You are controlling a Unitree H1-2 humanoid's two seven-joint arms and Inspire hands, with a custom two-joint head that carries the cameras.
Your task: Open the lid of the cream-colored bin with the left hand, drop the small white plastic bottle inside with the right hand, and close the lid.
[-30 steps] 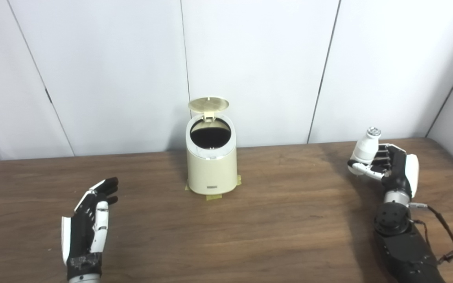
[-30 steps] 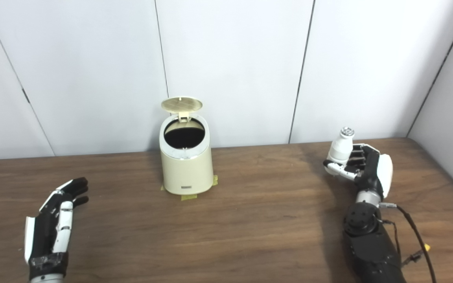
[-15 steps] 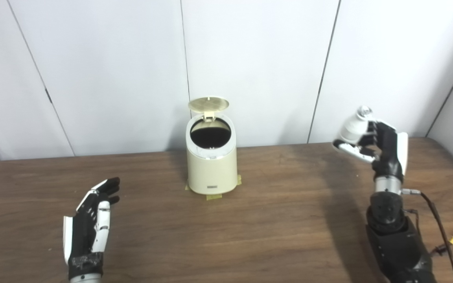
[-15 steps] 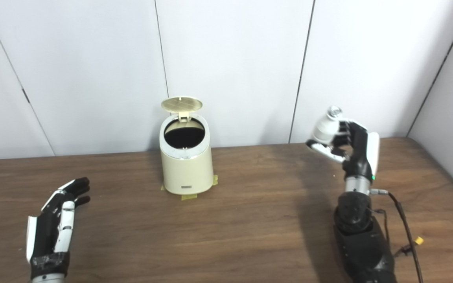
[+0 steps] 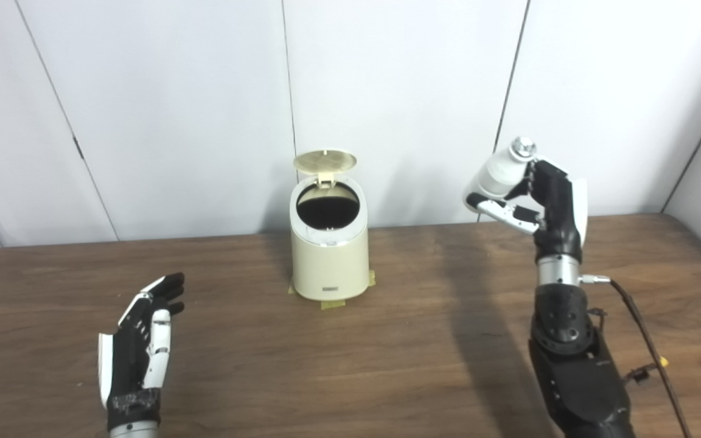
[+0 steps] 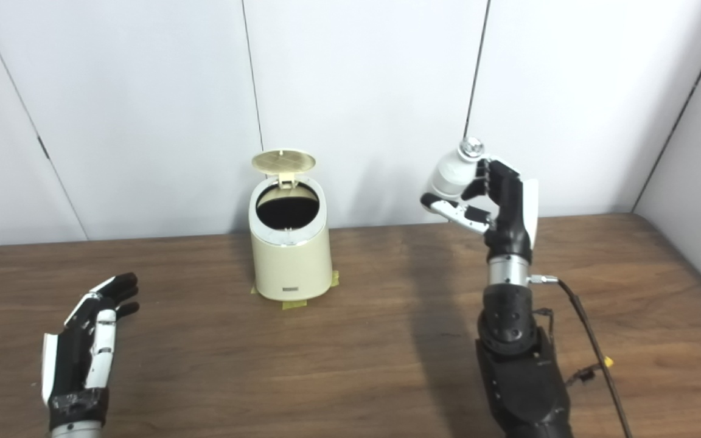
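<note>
The cream-colored bin (image 5: 329, 261) stands at the back middle of the table with its round lid (image 5: 324, 161) flipped up, showing a dark inside. My right hand (image 5: 539, 194) is raised well above the table to the right of the bin and shut on the small white plastic bottle (image 5: 499, 172), whose silver cap points up. The bottle is higher than the bin's rim and still off to its right. My left hand (image 5: 140, 344) rests low over the table's front left, open, fingers partly curled, holding nothing.
The brown wooden table (image 5: 423, 340) stretches across the view. Bits of yellow tape (image 5: 332, 303) mark the bin's base. A black cable (image 5: 645, 331) hangs from my right forearm. White wall panels (image 5: 399, 91) stand close behind the bin.
My right hand has lifted the bottle from near the table's right edge, up and leftward toward the bin. The left hand and bin stay put; the camera shifted slightly.
</note>
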